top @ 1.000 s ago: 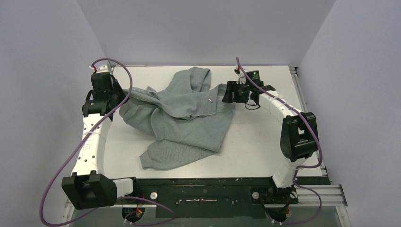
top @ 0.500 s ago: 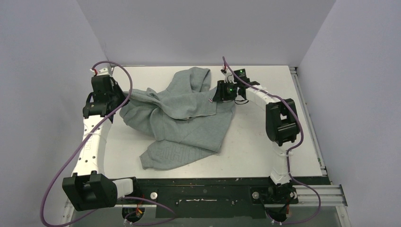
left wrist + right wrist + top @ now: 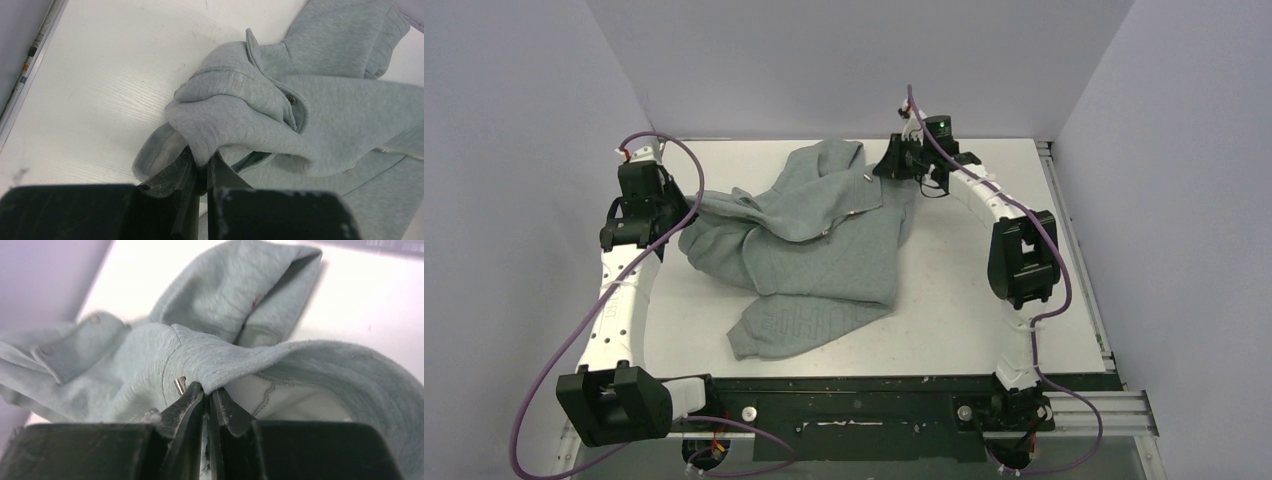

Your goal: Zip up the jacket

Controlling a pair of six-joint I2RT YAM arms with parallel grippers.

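Jacket (image 3: 814, 250) lies crumpled on the white table (image 3: 984, 300), running from the far middle toward the near left, well short of flat. A sleeve with raised lettering is the part nearest the arm bases. The front is not zipped, and the panels lie folded loosely over one another. Left gripper (image 3: 202, 167) is at the garment's left edge, well above the table. In the left wrist view its fingers are pressed together on a bunched fold of grey fabric that bulges out just beyond the tips. A round metal snap (image 3: 291, 99) shows on a flap past that fold. A short run of pale zipper tape (image 3: 397, 152) shows at the right edge of the same view. Right gripper (image 3: 207, 392) is at the far right of the jacket, near the back of the table. In the right wrist view its two fingers are closed on a thin ridge of fabric, which spreads away to both sides of the tips. The paler lining is visible under the right-hand side. A small metal zipper pull (image 3: 179, 385) sits just beside the left fingertip; whether it is caught between the fingers cannot be told. Two more snaps sit on a flap at the left of that view. The two grippers are well apart, each pinching its own side of the jacket.
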